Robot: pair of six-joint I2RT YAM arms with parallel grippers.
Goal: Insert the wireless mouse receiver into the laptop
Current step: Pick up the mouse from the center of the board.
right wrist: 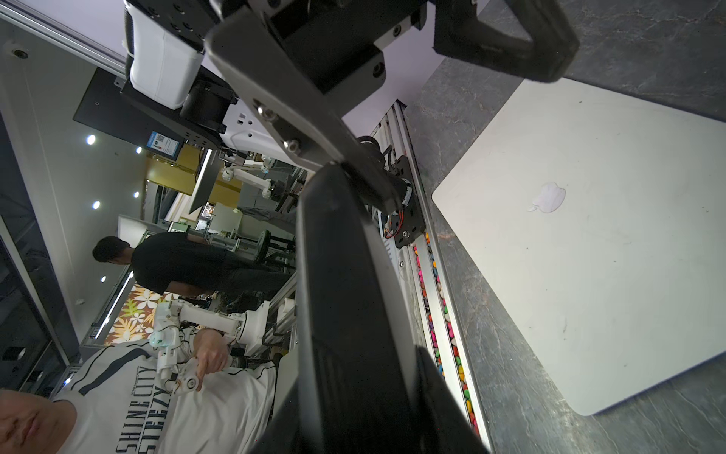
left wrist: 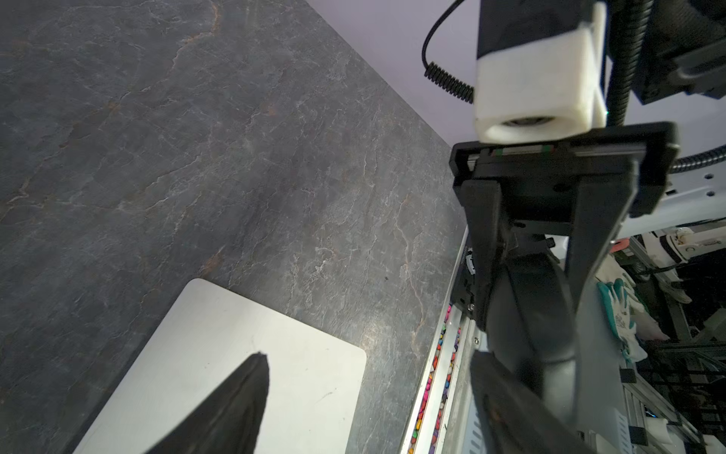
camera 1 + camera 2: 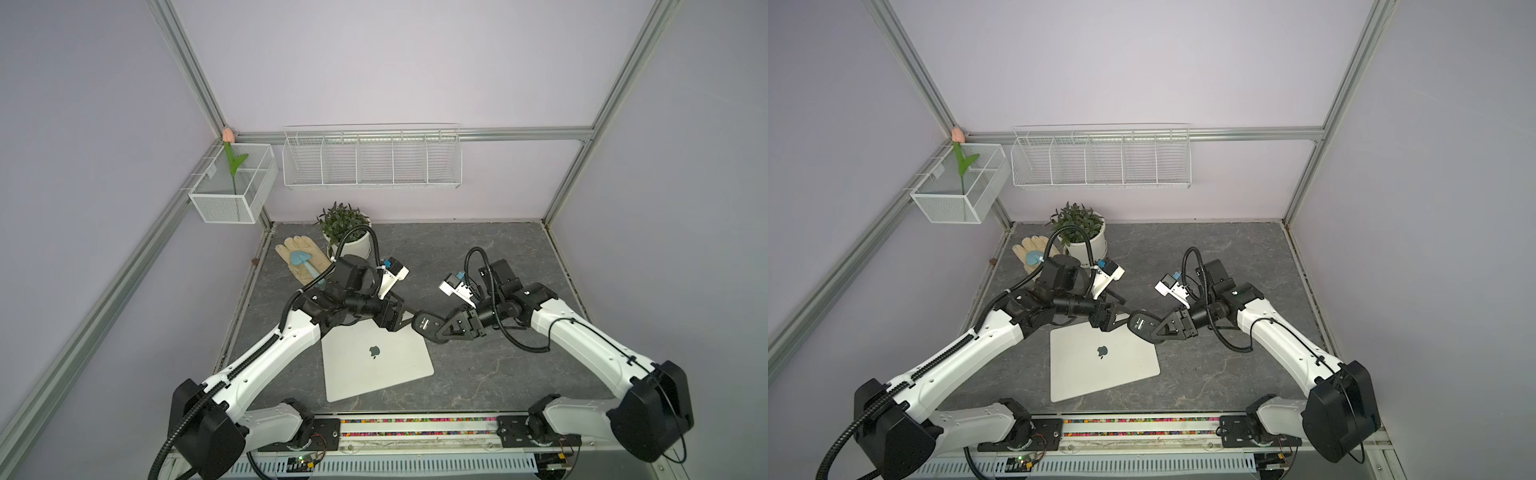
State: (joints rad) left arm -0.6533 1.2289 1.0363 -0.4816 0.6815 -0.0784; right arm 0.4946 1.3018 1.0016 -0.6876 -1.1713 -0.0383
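Receiver too small to make out in any view, so can't place it vs. either jaws. Laptop [image 3: 365, 374], matte silver-white slab w/ rounded corners & dark logo, lies shut and flat on grey veined stone-look desk [image 3: 490, 266]. Right jaws clamp smooth black oval mouse [image 3: 427, 325], label side up, by laptop's far corner. Left jaws stand wide, just beside mouse.

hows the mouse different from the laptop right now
The mouse is black and oval; the laptop is silver-white, flat and rectangular. The mouse is far smaller than the laptop. The mouse is held in the right gripper, label side up, while the laptop lies closed on the table. Both are computer gear, close together near the table's middle.
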